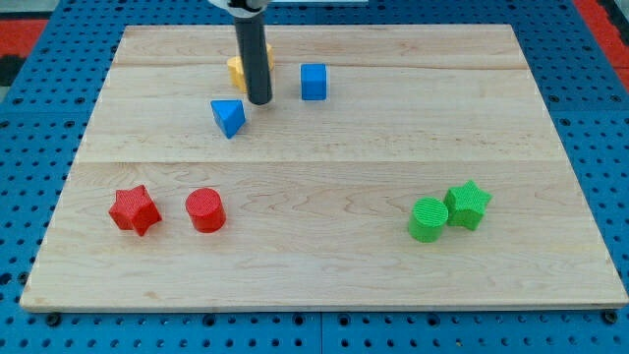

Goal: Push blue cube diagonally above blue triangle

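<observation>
My tip [259, 101] sits between the blue cube [314, 82], at its upper right, and the blue triangle [229, 117], just lower left. There are no jaws here, only the rod. The cube already looks diagonally above the triangle; any nudge would be small. A yellow block [236, 70] hides behind the rod. Red and green blocks lie well apart on the desk [324, 256].

dark rod upright, my tip [259, 101] on board.
</observation>
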